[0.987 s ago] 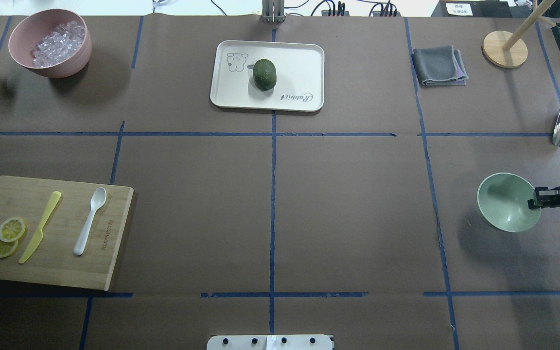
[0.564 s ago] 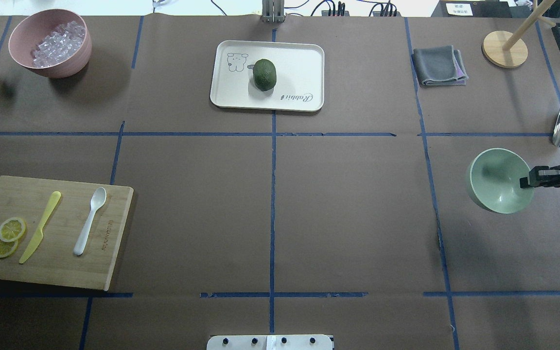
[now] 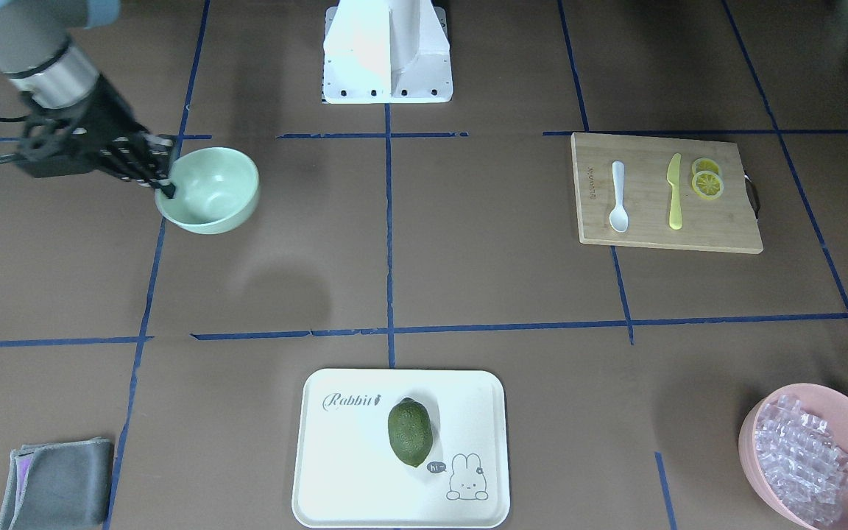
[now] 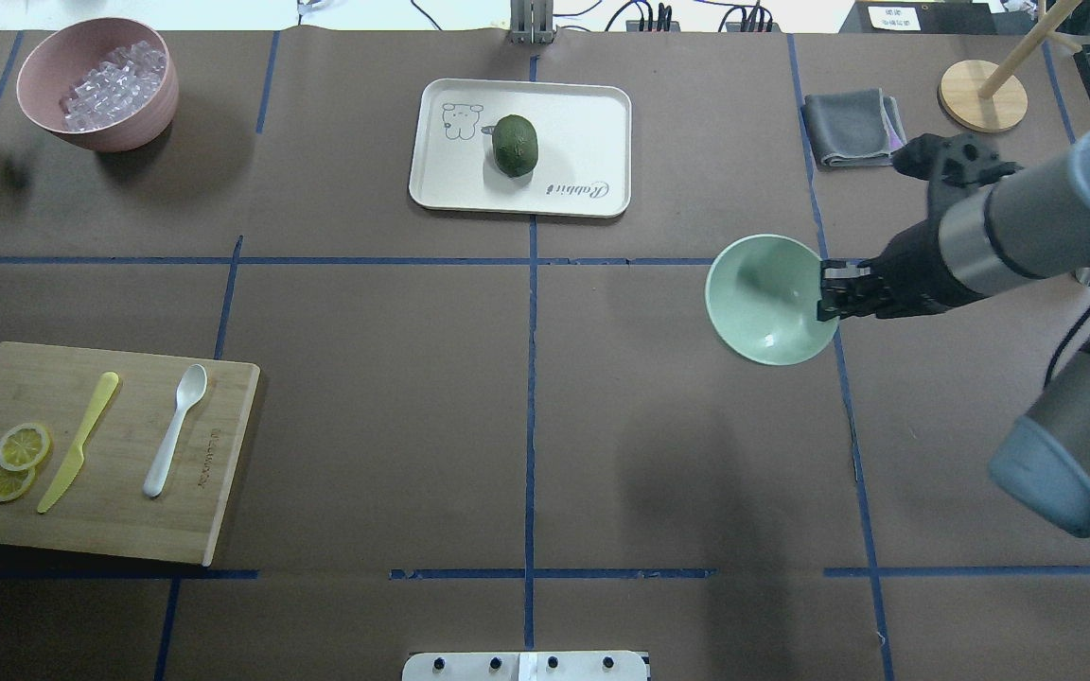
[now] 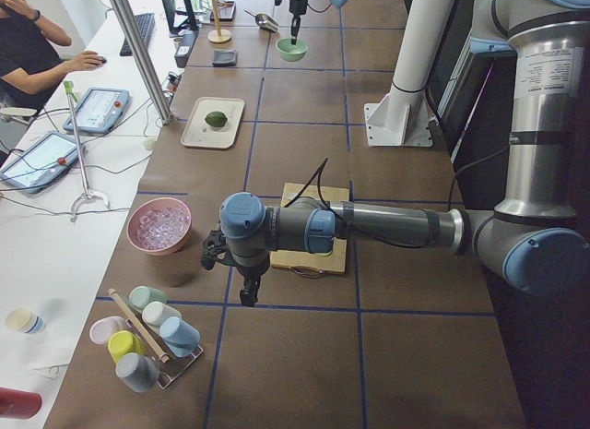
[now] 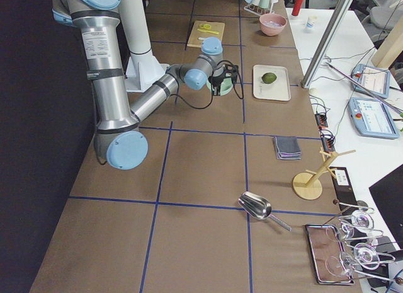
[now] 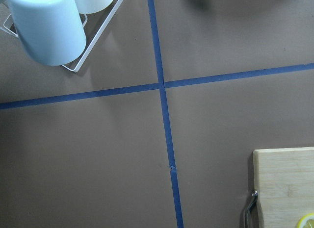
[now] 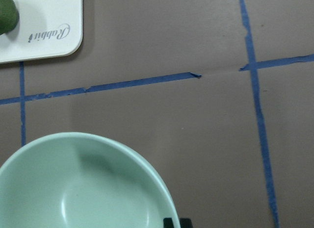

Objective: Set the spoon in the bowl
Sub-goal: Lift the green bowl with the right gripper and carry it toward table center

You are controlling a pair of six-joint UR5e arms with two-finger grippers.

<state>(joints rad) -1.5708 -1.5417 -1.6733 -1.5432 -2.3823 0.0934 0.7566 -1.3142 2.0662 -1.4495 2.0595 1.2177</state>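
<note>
The white spoon (image 4: 176,430) lies on the wooden cutting board (image 4: 110,534) at the near left, also in the front view (image 3: 617,197). My right gripper (image 4: 825,293) is shut on the right rim of the mint-green bowl (image 4: 764,301) and holds it above the table, right of centre. The front view shows the same grip (image 3: 166,184) on the bowl (image 3: 212,193). The bowl's inside (image 8: 83,189) is empty. My left gripper (image 5: 247,295) shows only in the exterior left view, beyond the board's left end. I cannot tell whether it is open.
A yellow-green knife (image 4: 79,440) and lemon slices (image 4: 20,449) share the board. A pink bowl of ice cubes (image 4: 96,85) stands far left. A white tray (image 4: 583,123) holds a green fruit. A grey cloth (image 4: 852,128), a wooden stand (image 4: 980,95) and a cup rack (image 5: 147,341) are around.
My right gripper has carried the bowl leftward and away from the right edge, toward the table's middle. The right arm now shows in the overhead view. The spoon has not moved.
</note>
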